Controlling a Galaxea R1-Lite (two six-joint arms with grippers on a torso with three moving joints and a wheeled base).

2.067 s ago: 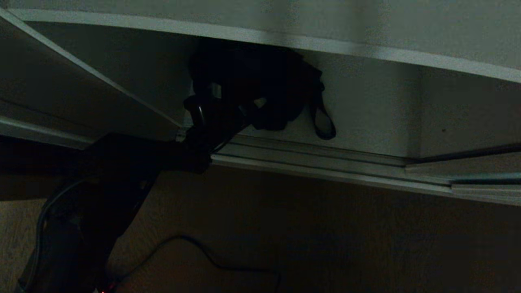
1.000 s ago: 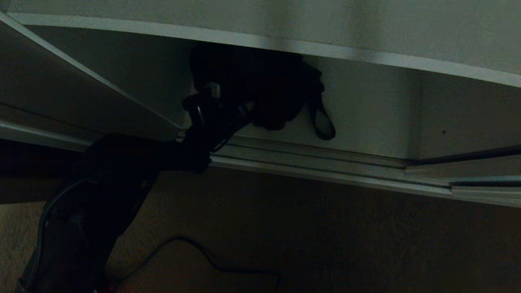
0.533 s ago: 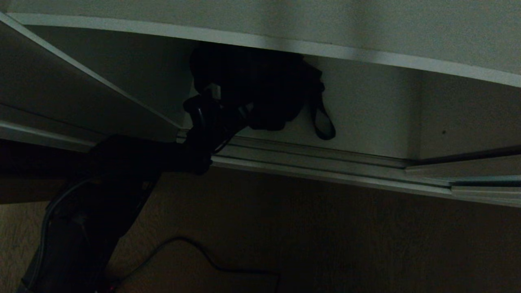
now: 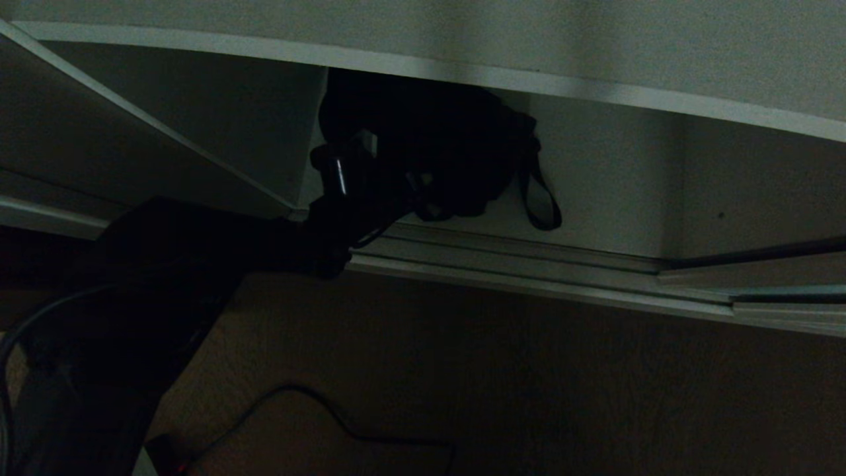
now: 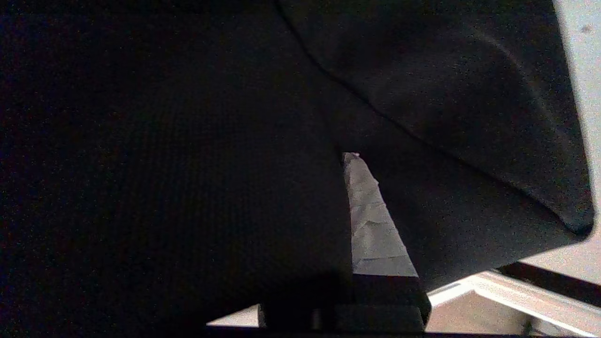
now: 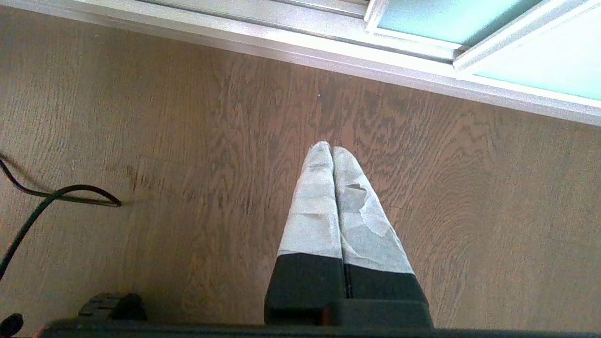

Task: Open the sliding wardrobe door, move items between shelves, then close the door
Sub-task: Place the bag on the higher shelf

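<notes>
The left claw (image 4: pixel 390 182) is clamped on the black bag (image 4: pixel 436 139), holding its fabric just under the front edge of the shelf (image 4: pixel 595 89), inside the wardrobe. A strap loop (image 4: pixel 542 205) hangs from the bag, below that shelf. The step looks like moving the bag between shelves; next it must clear that shelf edge without snagging. The right claw (image 6: pixel 332 155), pressed together and empty, hangs over the wooden floor (image 6: pixel 188 141) near the sliding door (image 6: pixel 516 37).
</notes>
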